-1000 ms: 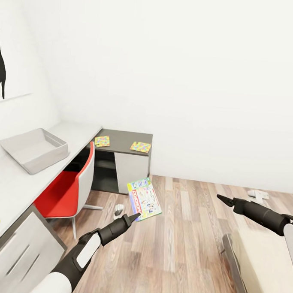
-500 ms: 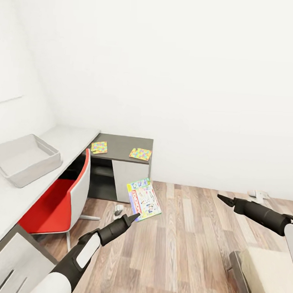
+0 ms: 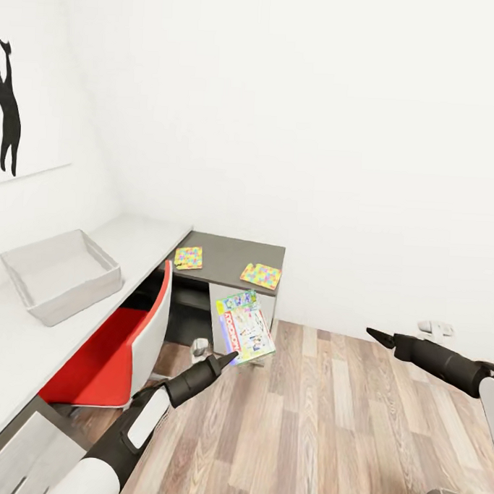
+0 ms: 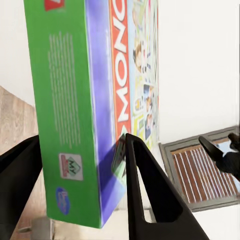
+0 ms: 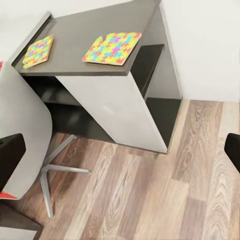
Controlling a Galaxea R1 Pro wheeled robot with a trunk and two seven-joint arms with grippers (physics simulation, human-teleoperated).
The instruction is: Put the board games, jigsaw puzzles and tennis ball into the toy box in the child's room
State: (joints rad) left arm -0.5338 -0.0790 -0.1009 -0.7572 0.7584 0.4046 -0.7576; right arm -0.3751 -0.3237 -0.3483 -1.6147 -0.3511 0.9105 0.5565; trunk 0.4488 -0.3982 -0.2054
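Left end effector (image 4: pixel 75 165) clamps board game (image 4: pixel 95 100), "MONO…" legible; right end effector (image 3: pixel 376 335) probably empty, spread.

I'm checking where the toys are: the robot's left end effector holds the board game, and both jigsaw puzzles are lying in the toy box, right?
Not quite. The left end effector does hold the board game, but the head view shows both jigsaw puzzles on the dark lower section of the table; the toy box holds none.
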